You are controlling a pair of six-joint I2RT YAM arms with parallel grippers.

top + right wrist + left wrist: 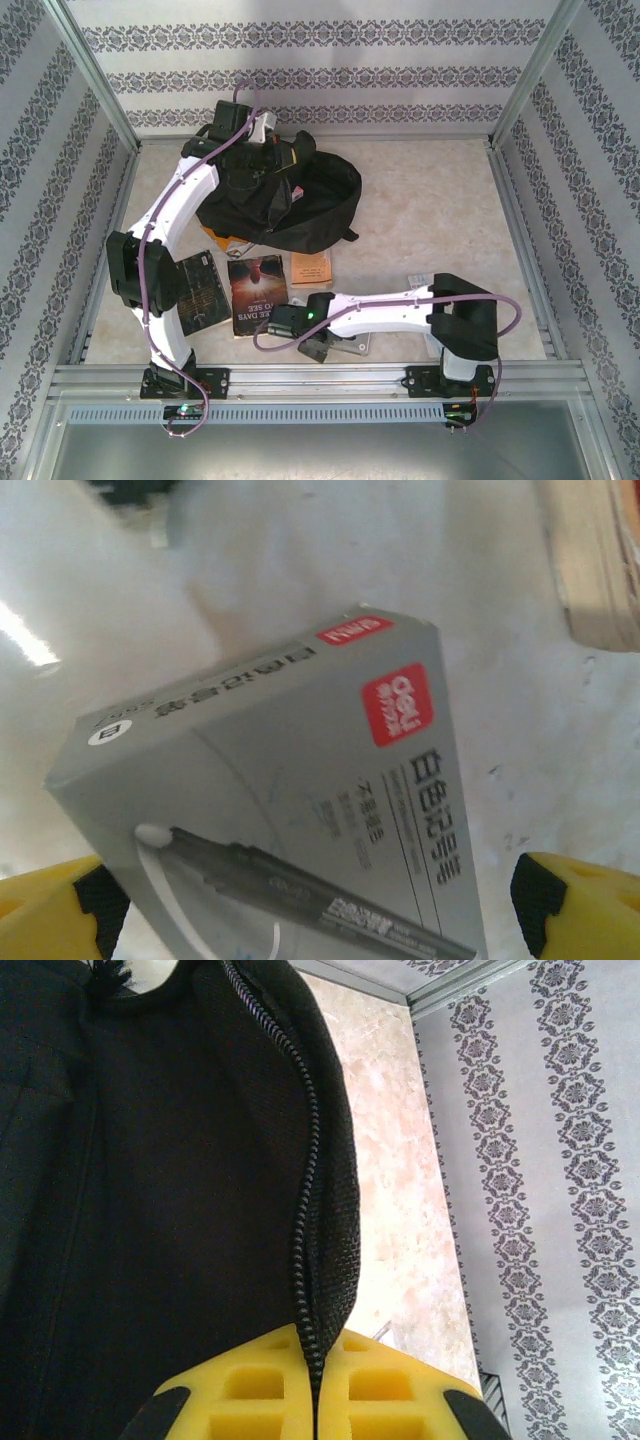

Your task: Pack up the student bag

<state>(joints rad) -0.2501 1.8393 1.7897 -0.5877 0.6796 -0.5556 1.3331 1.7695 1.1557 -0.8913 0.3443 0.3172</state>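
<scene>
Jaws of left gripper (315, 1385): pinched shut on the zipper edge of the large black soft fabric student bag (150, 1210). Jaws of right gripper (320, 920): spread wide, with a grey cardboard marker-pen box (270, 770) between them. Bag lay slumped far left-centre on the beige marbled table (430, 200), near a dark-covered paperback book (258, 295).

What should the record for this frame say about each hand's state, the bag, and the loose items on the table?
left hand: shut on the zipper edge of the student bag
right hand: open, straddling a grey marker box
books: several lying flat on the table, on the bag's near side
bag contents: cannot tell
</scene>
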